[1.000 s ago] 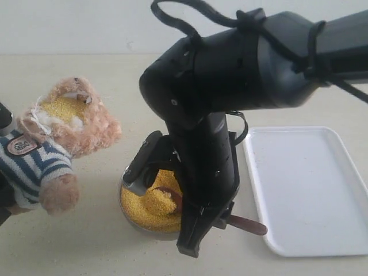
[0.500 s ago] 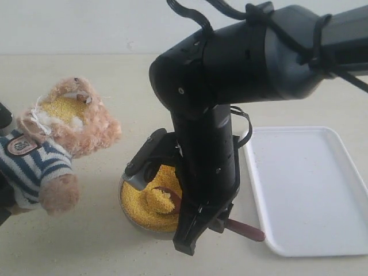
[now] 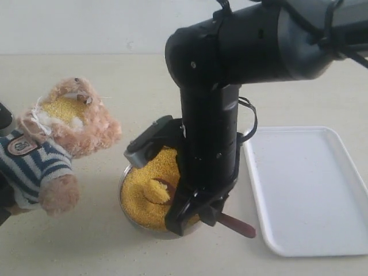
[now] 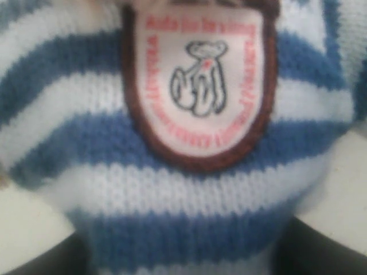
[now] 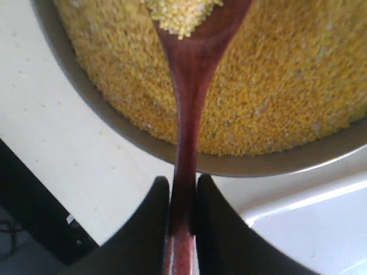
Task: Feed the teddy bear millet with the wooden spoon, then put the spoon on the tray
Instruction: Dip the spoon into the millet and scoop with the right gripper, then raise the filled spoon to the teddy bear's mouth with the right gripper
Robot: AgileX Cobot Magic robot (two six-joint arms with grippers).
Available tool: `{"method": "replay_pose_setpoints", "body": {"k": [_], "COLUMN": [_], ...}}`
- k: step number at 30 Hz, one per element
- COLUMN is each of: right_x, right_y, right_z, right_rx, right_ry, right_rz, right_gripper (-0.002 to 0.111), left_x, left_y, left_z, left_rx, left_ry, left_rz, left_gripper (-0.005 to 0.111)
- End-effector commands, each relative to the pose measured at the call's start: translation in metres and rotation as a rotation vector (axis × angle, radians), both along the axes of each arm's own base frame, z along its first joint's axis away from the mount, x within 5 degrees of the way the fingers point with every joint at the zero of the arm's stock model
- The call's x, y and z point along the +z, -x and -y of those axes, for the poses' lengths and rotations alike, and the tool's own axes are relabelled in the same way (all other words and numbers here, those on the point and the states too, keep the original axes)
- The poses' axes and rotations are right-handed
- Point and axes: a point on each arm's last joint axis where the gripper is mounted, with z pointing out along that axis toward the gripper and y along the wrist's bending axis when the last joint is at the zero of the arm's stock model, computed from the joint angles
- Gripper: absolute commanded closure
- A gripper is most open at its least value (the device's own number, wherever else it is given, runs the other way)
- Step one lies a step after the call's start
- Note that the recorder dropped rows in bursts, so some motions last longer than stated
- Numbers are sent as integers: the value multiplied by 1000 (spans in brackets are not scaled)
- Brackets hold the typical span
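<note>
At the far left of the table, the teddy bear (image 3: 63, 129) is leaning back in its navy-and-white striped shirt (image 4: 172, 189), and its hollowed-out face is holding a small heap of yellow grain. In the left wrist view the chest badge (image 4: 198, 80) is filling the frame, white with a brown border and a little bear drawn on it. The left gripper (image 4: 178, 263) is showing only as dark shapes on either side of the shirt, so I cannot tell how far open it is, but it is gripping the bear.

Moving to the middle, the round metal bowl (image 3: 123, 198) is sitting just beside the bear, brimming with millet (image 3: 138, 201). The wooden spoon (image 3: 237, 223) is hanging over it, its dark reddish bowl end carrying a mound of grain just above the mass, its slim handle crossing the bowl's rim. The right gripper (image 5: 182, 229) is clamping that handle around its middle, fingers (image 5: 150, 229) pressed tight against both sides.

On the right, the white tray (image 3: 310, 184) is lying flat just beside the bowl, with nothing showing on it.
</note>
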Motion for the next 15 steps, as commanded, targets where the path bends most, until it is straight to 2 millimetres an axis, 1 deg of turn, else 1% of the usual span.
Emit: {"method": "replay_pose_setpoints", "body": {"k": [1, 9, 14, 15], "right_x": [36, 65, 93, 103], "right_y": [-7, -17, -24, -27], "right_z": [-8, -20, -29, -32], "right_rx": [-1, -12, -17, -19], "right_ry": [-112, -201, -281, -307], "right_rz": [68, 141, 209, 231], "right_gripper": [109, 109, 109, 109], "left_x": [0, 0, 0, 0], "left_y": [0, 0, 0, 0], "left_z": [2, 2, 2, 2], "left_rx": [-5, -5, -5, -5], "left_ry": [12, 12, 12, 12], "left_rz": [12, 12, 12, 12], "left_gripper": [103, 103, 103, 103]}}
